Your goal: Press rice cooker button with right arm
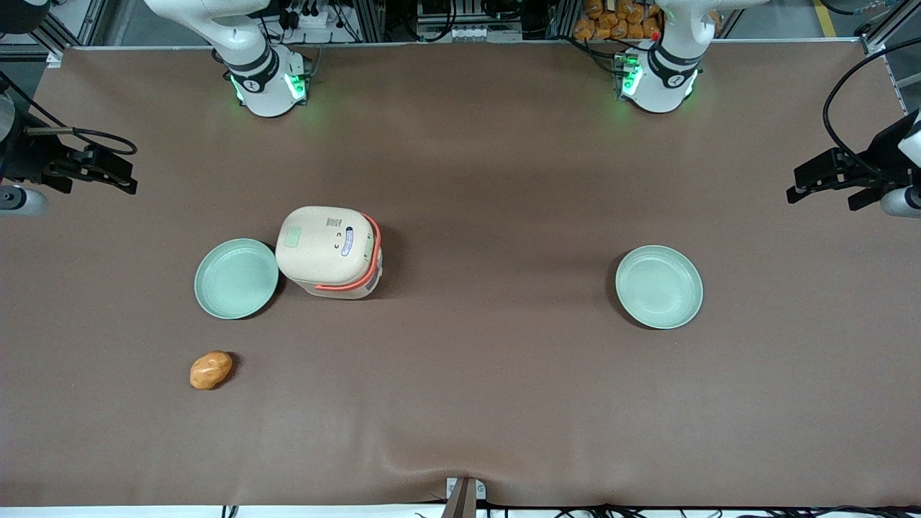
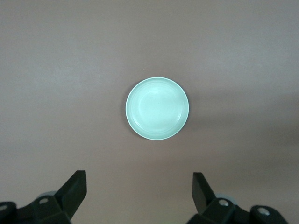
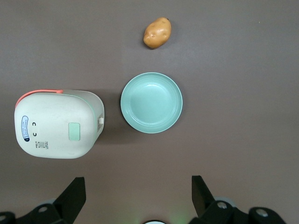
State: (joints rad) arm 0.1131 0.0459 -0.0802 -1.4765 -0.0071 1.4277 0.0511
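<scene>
The cream rice cooker [image 1: 329, 252] with its orange-red handle band stands on the brown table, lid closed. Its small pale-green button [image 1: 292, 237] sits on the lid near the edge that faces a green plate. The right wrist view looks straight down on the rice cooker [image 3: 56, 123] and the button [image 3: 74, 132]. My right gripper [image 1: 119, 173] hangs high above the working arm's end of the table, well away from the cooker. In the wrist view the gripper [image 3: 138, 184] is open, with bare table between its fingers.
A pale-green plate [image 1: 236, 278] lies right beside the cooker, also in the wrist view as the plate [image 3: 151, 102]. A potato [image 1: 211, 370] lies nearer the front camera than that plate. A second green plate [image 1: 658, 286] sits toward the parked arm's end.
</scene>
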